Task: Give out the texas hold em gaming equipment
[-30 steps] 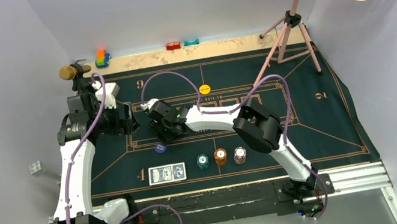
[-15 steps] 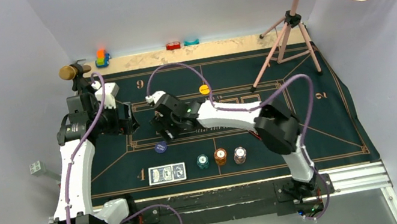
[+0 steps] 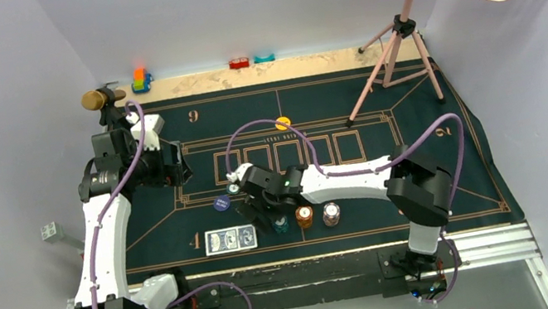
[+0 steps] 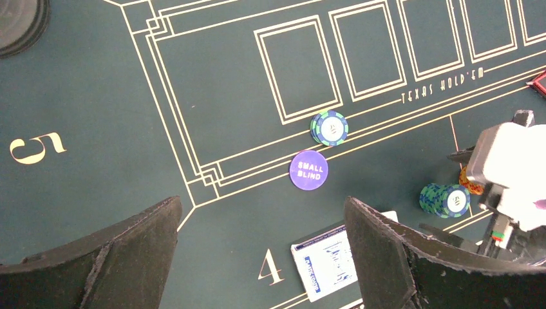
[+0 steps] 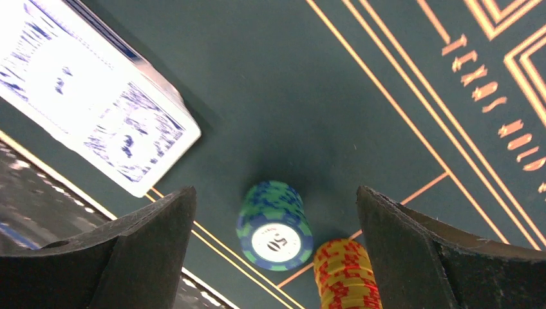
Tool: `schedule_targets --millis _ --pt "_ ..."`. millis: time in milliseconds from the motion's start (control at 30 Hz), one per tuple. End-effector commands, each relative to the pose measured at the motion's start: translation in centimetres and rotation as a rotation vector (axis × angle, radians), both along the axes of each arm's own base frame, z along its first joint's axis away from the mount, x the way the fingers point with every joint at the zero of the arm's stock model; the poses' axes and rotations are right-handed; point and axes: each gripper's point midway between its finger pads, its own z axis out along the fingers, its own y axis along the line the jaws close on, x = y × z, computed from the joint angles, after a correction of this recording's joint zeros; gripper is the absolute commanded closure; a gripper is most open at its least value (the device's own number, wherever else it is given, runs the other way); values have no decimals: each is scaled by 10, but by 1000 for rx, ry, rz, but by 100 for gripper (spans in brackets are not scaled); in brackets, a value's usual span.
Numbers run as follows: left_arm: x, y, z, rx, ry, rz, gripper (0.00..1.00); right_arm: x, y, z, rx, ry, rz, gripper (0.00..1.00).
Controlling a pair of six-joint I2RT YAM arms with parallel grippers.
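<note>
Mat (image 3: 442, 177): dark green felt with thin gold lines.
Card deck (image 5: 96, 96): flat rectangle with a blue-patterned back, near the mat's near edge.
Teal chip stack (image 5: 275, 225): short ribbed cylinder just right of the deck, with bare felt between them.
Orange chip stack (image 5: 344, 270): touching or almost touching the teal stack, on the side away from the deck.
Small-blind disc (image 4: 308, 170): smooth and round, just beyond the deck.
Right gripper (image 5: 275, 193): jaws wide, empty, straddling the teal stack without touching it.
Left gripper (image 4: 261, 206): jaws wide, empty, over open felt beyond the deck.

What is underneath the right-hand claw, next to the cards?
A teal chip stack sits below the open right gripper, an orange stack beside it. From above, the gripper partly hides it.
</note>
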Motion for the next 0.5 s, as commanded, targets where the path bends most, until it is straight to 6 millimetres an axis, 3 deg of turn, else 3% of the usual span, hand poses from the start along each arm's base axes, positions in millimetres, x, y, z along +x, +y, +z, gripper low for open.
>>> schedule_targets --millis 0,467 --pt "3 -1 7 -11 -44 -3 0 -1 -10 12 36 5 -41 3" --pt "3 -1 7 -10 -43 -1 0 -20 -24 -2 17 45 -22 26"
